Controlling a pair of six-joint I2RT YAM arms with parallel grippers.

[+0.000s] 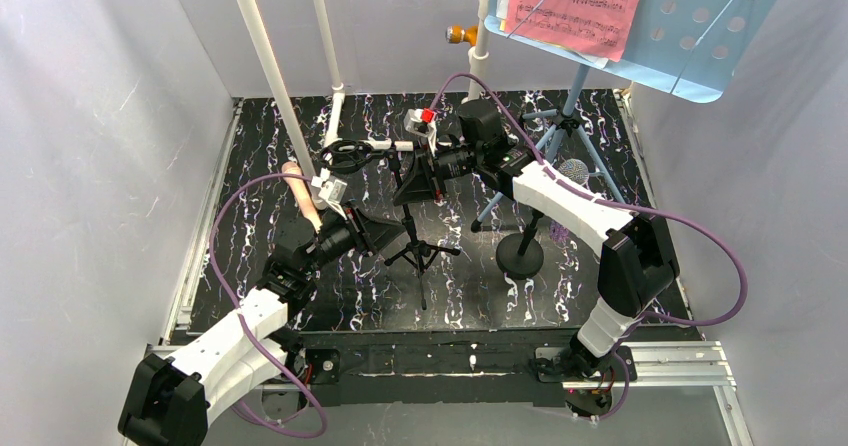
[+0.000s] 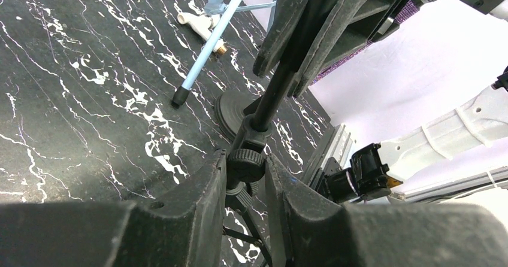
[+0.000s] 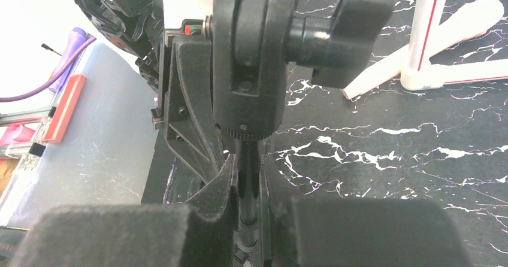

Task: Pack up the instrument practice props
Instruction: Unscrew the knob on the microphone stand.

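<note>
The black tripod mic mount point(image 1: 420, 253) stands mid-table, its pole rising to a clip head point(image 3: 251, 57). My left gripper point(image 1: 390, 236) is shut on the tripod's lower collar knob point(image 2: 247, 162). My right gripper point(image 1: 412, 186) is shut on the pole point(image 3: 247, 171) just above, under the clip head. The pink microphone point(image 1: 300, 194) lies on the table at the left and also shows in the right wrist view point(image 3: 473, 18). The glittery purple microphone point(image 1: 572, 173) sits on the round-base mount point(image 1: 520, 256). The light-blue music rack point(image 1: 700, 36) holds a pink sheet-music page point(image 1: 575, 1).
White plastic pipe frame posts point(image 1: 265, 66) rise at the back left and centre, with a foot point(image 3: 428, 51) on the black marbled table point(image 1: 250, 226). The rack's blue legs point(image 2: 206, 48) spread at the back right. Grey walls close in on both sides.
</note>
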